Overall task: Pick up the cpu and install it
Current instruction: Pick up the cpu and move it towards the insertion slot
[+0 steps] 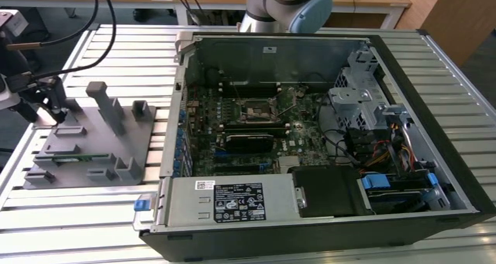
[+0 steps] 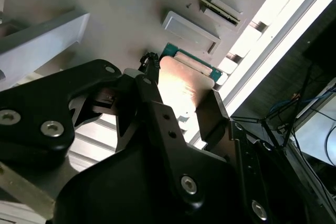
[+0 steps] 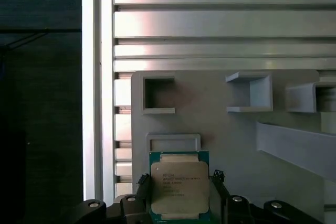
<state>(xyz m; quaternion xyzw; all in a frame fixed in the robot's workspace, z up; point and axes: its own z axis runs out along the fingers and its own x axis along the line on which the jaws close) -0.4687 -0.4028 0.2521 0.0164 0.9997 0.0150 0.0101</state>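
The cpu [image 3: 178, 187] is a flat square chip with a silvery top plate and a green rim. It lies between my gripper's [image 3: 179, 179] two black fingers [image 3: 143, 180], over the grey fixture plate [image 3: 220, 124]. In both wrist views the fingers press against its two opposite edges, so the gripper [image 2: 181, 87] is shut on the cpu [image 2: 184, 82]. In the exterior view my gripper [image 1: 35, 110] hangs at the far left corner of the grey plate [image 1: 116, 139]. The metal socket [image 1: 256, 109] sits in the middle of the motherboard, far to the exterior view's right.
The open computer case [image 1: 403, 72] has tall walls, a drive cage [image 1: 356, 98] and loose cables [image 1: 372, 148]. Grey posts [image 1: 101, 98] rise from the fixture plate, and a green memory stick [image 1: 74, 157] lies on it. The slatted table [image 1: 78, 217] ends just beside the plate.
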